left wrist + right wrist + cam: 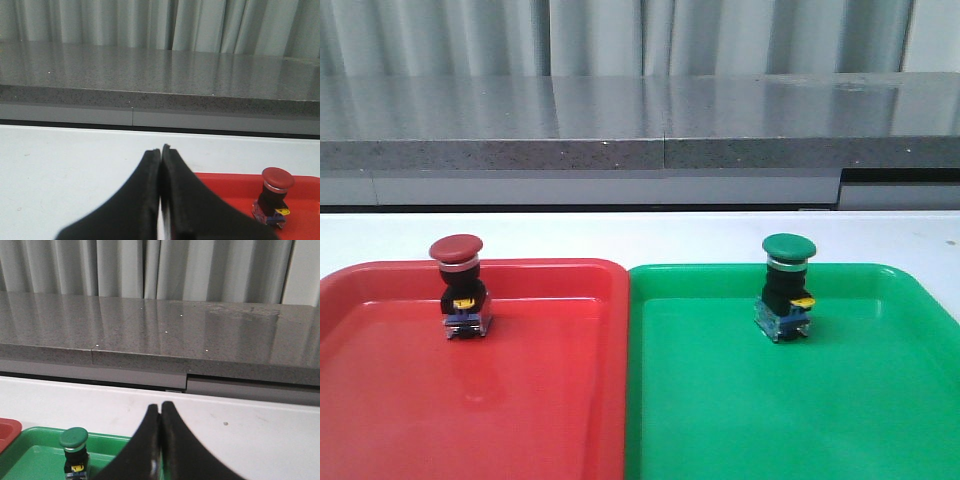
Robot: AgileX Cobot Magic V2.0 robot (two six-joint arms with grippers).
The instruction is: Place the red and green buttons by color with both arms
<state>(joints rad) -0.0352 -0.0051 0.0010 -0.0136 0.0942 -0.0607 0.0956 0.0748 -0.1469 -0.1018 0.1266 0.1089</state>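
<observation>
The red button stands upright in the red tray, near its far edge. The green button stands upright in the green tray, near its far edge. Neither gripper shows in the front view. In the left wrist view the left gripper is shut and empty, held apart from the red button in the red tray. In the right wrist view the right gripper is shut and empty, apart from the green button in the green tray.
The two trays lie side by side on a white table. A grey speckled ledge runs along the far side, with pale curtains behind it. A corner of the red tray shows in the right wrist view.
</observation>
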